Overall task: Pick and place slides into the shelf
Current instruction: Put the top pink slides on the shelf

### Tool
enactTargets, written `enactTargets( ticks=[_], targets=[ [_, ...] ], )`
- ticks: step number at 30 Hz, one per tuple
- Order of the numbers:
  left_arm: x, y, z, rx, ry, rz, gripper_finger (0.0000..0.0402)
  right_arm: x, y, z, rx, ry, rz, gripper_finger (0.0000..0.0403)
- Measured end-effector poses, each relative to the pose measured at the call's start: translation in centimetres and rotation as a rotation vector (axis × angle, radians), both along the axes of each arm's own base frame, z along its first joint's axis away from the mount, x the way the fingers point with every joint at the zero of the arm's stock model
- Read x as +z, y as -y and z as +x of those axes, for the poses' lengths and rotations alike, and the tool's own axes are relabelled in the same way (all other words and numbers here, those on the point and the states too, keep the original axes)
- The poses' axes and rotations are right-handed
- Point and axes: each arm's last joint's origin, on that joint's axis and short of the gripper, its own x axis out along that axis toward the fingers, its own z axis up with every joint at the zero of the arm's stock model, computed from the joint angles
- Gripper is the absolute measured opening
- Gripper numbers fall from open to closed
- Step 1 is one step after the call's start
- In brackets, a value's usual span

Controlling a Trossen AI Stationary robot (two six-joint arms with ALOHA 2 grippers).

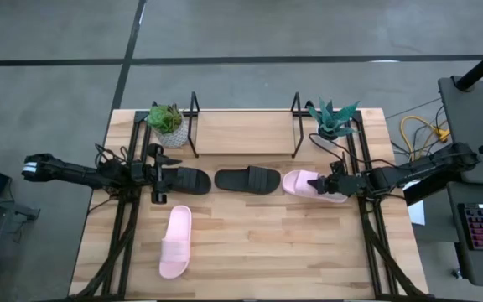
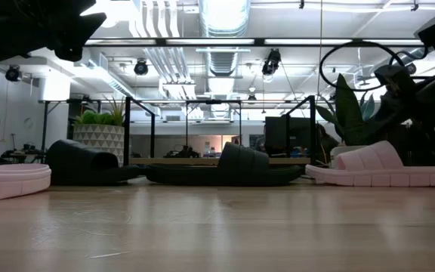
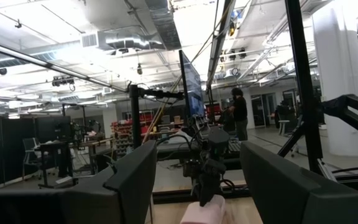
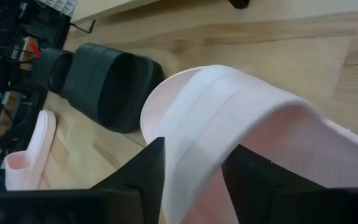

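Straddling the wide strap of a pale pink foam slide (image 4: 241, 118), my right gripper (image 4: 191, 171) has one finger on each side of the band, apparently closing in; I can't tell whether the pads touch it yet. I judge this is the grab that carries it to the low black wire shelf with the light wooden base (image 1: 246, 126), which stands beyond the fingertips, near the table's far edge.

My left gripper (image 1: 159, 178) has its fingers spread with nothing between them, high above a black rubber slide (image 1: 184, 179). A second black slide (image 1: 248, 179) lies between the two grippers. The three sit in a row in front of the shelf, I'd guess staged for short carries. The other pale pink slide (image 1: 175, 242) lies well apart, nearer the table's front.

Both right fingertips are in plain sight in the wrist view, and from above the arm covers that slide's heel. Two potted plants (image 1: 167, 122) flank the shelf.
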Motion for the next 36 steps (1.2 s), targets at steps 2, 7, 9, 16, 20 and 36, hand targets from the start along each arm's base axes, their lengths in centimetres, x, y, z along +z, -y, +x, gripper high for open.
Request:
enactTargets(
  ticks=[2,7,9,16,20,36],
  targets=[
    [0.0,0.0,0.0,0.0,0.001,0.0,0.0217,0.0,0.0,0.0,0.0,0.0,0.0,0.0123],
    [0.0,0.0,0.0,0.0,0.003,0.0,0.0217,0.0,-0.1,0.0,0.064,-0.021,-0.04,0.0056],
    [0.0,0.0,0.0,0.002,0.003,0.006,0.0217,0.1,-0.2,0.1,0.12,-0.025,-0.064,0.0025],
    [-0.1,0.0,0.1,0.043,-0.017,0.114,0.0217,2.4,-0.6,1.2,0.223,0.097,-0.101,0.0013],
    [-0.3,0.0,0.3,0.092,-0.045,0.251,0.0217,5.5,-0.8,2.0,0.28,0.149,-0.2,0.0012],
    [2.3,0.8,7.1,0.226,-0.259,0.886,0.0217,13.6,-1.2,6.6,0.383,0.1,-0.609,0.0011]
  ],
)
